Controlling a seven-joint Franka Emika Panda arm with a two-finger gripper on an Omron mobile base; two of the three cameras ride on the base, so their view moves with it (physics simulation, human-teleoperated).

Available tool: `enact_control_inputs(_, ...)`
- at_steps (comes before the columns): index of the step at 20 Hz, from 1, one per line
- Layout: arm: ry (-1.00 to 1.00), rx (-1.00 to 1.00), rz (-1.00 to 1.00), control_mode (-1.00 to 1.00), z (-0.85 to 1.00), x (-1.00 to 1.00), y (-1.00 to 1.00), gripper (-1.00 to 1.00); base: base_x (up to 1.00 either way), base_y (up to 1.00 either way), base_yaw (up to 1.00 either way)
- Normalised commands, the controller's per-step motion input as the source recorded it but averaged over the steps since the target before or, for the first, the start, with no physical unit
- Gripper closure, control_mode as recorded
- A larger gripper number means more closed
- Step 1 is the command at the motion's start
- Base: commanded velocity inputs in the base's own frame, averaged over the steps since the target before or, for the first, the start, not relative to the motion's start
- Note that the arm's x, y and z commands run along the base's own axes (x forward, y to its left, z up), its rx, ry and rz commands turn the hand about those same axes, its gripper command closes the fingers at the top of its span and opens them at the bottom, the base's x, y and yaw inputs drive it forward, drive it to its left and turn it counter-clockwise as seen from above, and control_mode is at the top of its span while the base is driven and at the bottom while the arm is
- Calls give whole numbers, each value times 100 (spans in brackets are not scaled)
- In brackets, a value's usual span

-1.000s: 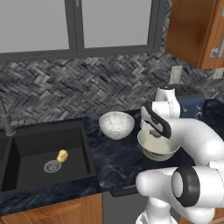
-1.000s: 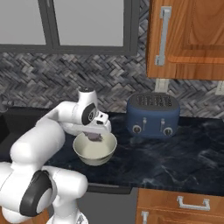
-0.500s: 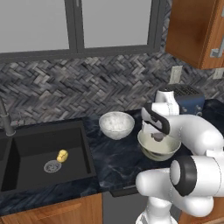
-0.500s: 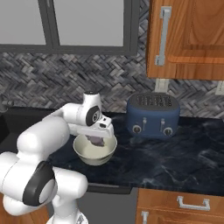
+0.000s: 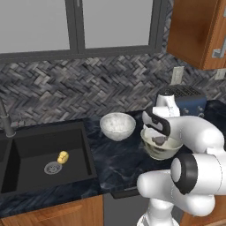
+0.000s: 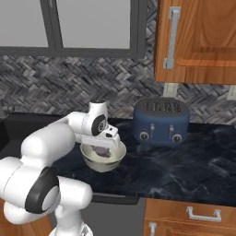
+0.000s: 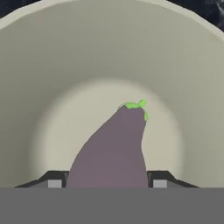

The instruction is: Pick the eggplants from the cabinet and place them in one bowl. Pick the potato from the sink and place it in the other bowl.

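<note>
My gripper (image 5: pixel 157 133) hangs just over the pale cream bowl (image 5: pixel 171 152), shut on a dark purplish eggplant (image 5: pixel 158 141). In the hand view the eggplant (image 7: pixel 114 146) points stem-first at the bottom of the bowl (image 7: pixel 43 65), clamped in my gripper (image 7: pixel 107 181). The right base view shows the gripper (image 6: pixel 102 143) and eggplant (image 6: pixel 99 150) inside the rim of the bowl (image 6: pixel 116 159). A yellow potato (image 5: pixel 63 157) lies by the drain of the black sink (image 5: pixel 26 145). A second, whitish bowl (image 5: pixel 106 121) stands left of the cream one. The wooden cabinet (image 6: pixel 203 41) hangs at the upper right, door shut.
A dark blue toaster (image 6: pixel 161 120) stands on the counter right of the cream bowl, against the herringbone backsplash. The cabinet door has a long silver handle (image 6: pixel 171 37). The dark tap (image 5: pixel 5 121) rises at the sink's left.
The hand has sunk a little lower into the cream bowl, still holding the eggplant. The potato and the whitish bowl have stayed put.
</note>
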Motion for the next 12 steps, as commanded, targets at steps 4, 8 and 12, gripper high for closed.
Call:
enact_control_inputs(4, 0, 0, 0, -100, 0, -17, 0, 100, 0, 0, 0)
enact_control_inputs(8, 0, 0, 0, -100, 0, -5, 0, 100, 0, 0, 0)
enact_control_inputs(12, 0, 0, 0, -100, 0, 0, 0, 100, 0, 0, 0)
